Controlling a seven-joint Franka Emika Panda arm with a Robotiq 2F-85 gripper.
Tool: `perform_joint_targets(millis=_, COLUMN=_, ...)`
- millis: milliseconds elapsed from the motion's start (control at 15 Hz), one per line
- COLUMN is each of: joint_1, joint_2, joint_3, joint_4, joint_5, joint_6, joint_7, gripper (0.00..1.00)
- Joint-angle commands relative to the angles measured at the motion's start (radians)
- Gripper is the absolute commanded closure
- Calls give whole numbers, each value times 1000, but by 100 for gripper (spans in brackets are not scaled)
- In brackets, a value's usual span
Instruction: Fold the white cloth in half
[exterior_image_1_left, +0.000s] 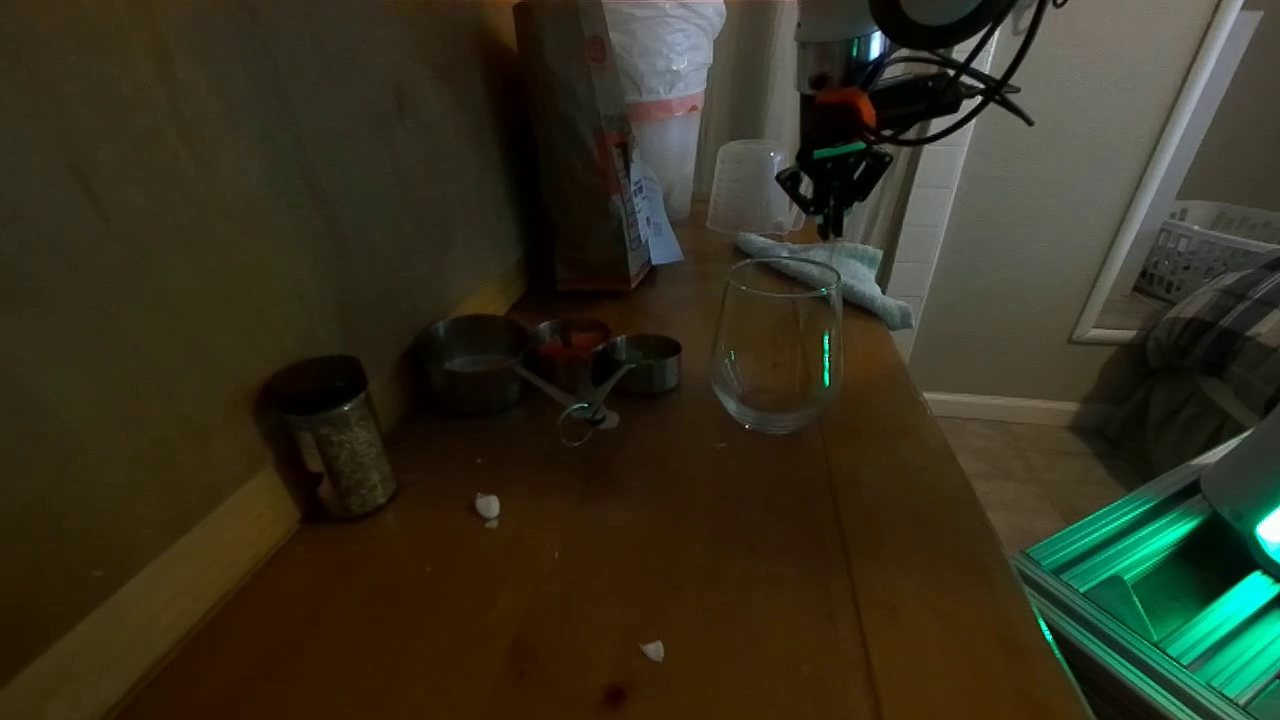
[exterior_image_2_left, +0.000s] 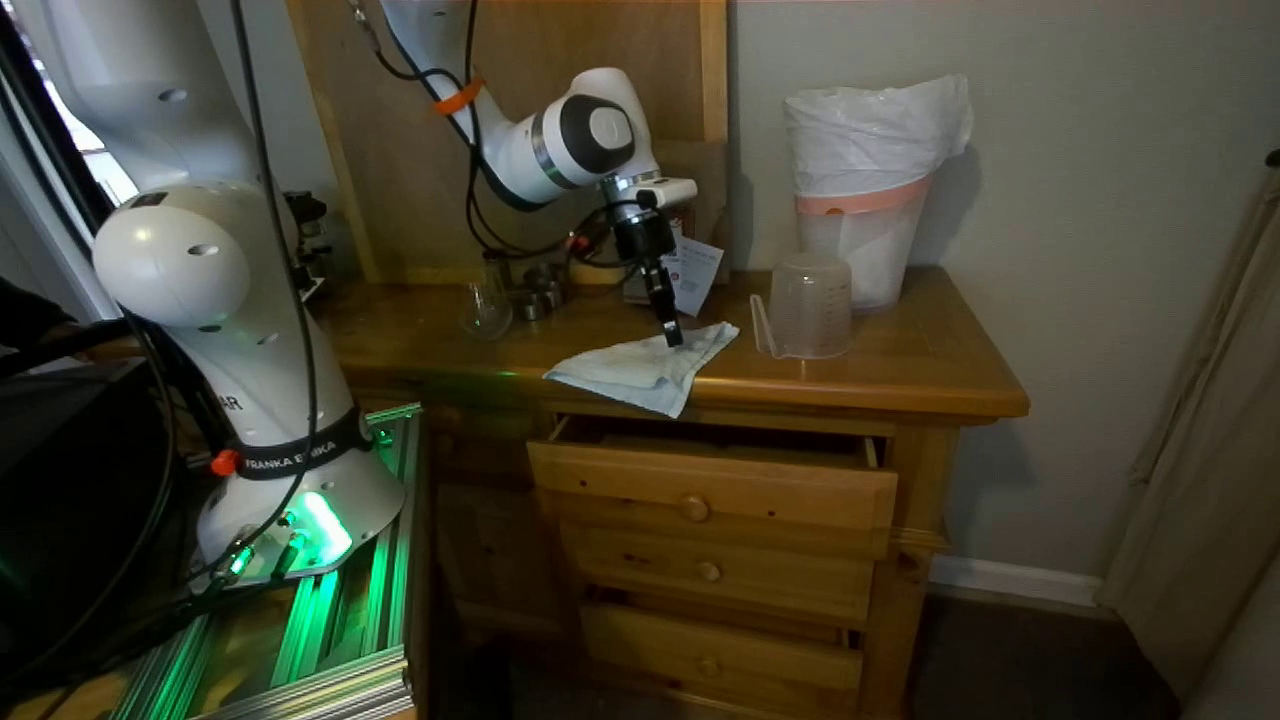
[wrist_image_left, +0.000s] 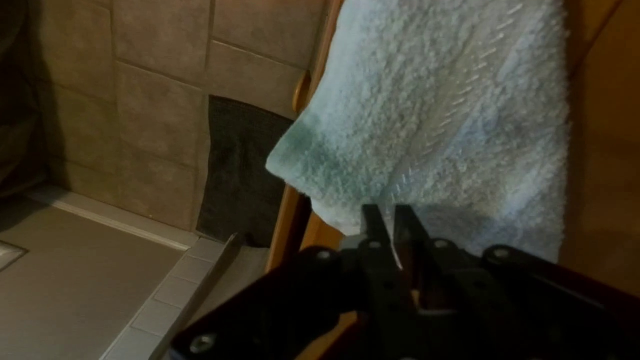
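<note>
The white cloth (exterior_image_2_left: 635, 372) lies near the table's front edge, with one corner hanging over the edge. It looks pale blue-grey, and in an exterior view (exterior_image_1_left: 862, 272) it is rumpled behind the clear glass. In the wrist view the cloth (wrist_image_left: 450, 125) fills the upper middle, with a greenish corner at its left and a stitched band across it. My gripper (exterior_image_2_left: 674, 338) points down at the cloth's far part; it also shows in an exterior view (exterior_image_1_left: 832, 230). In the wrist view its fingertips (wrist_image_left: 388, 207) are a narrow gap apart, over the cloth. Contact with the cloth cannot be told.
A clear glass (exterior_image_1_left: 775, 390), metal measuring cups (exterior_image_1_left: 480, 365) and a spice jar (exterior_image_1_left: 340, 450) stand on the table (exterior_image_1_left: 600, 600). A plastic measuring jug (exterior_image_2_left: 812, 310), a bag-lined bin (exterior_image_2_left: 865, 230) and a paper bag (exterior_image_1_left: 590, 160) stand near the cloth. A drawer (exterior_image_2_left: 710, 490) is pulled out below.
</note>
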Motion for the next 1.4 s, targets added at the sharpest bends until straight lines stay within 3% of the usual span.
perform_joint_targets(millis=0, joint_1=19, joint_2=-17, joint_3=-10, joint_4=-1, joint_5=-33, joint_6=57, joint_7=55, gripper=54)
perform_joint_targets(millis=200, joint_1=30, joint_2=-2, joint_3=-3, joint_4=8, joint_5=-27, joint_6=102, joint_7=49, gripper=34)
perform_joint_targets(millis=267, joint_1=23, joint_2=13, joint_3=9, joint_4=14, joint_5=-26, joint_6=122, joint_7=50, gripper=75)
perform_joint_targets(millis=400, joint_1=27, joint_2=29, joint_3=13, joint_4=26, joint_5=-34, joint_6=151, joint_7=57, gripper=72)
perform_joint_targets(millis=667, joint_1=28, joint_2=66, joint_3=14, joint_4=52, joint_5=-68, joint_6=203, joint_7=72, gripper=97)
perform_joint_targets(millis=1333, joint_1=41, joint_2=178, joint_3=8, joint_4=123, joint_5=-155, joint_6=198, joint_7=79, gripper=98)
